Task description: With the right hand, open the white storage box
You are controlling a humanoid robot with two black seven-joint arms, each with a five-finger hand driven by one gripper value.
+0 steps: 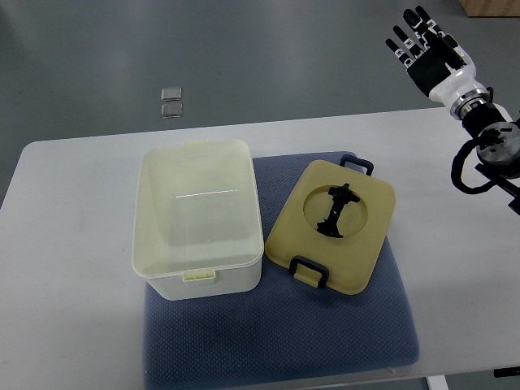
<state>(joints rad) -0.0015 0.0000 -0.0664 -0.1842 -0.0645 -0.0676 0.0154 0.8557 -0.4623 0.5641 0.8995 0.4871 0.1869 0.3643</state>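
White table [73, 244] carries a textured blue mat [276, 341] at its near edge. On the mat's left side, the storage box [197, 218] sits open, glossy, seemingly empty. Its tan lid [333, 226] lies beside it, black latches showing. Right hand [426, 50] hovers beyond the far right corner, fingers spread, holding nothing.

A white worktop [73, 244] with rounded corners fills the lower part of the view. Beyond its far edge lies a smooth grey floor [268, 57] with a soft, even sheen. Two small clear square pieces [171, 101] lie on the floor, one just beside the other. A brown cardboard corner [490, 6] shows at the top right.
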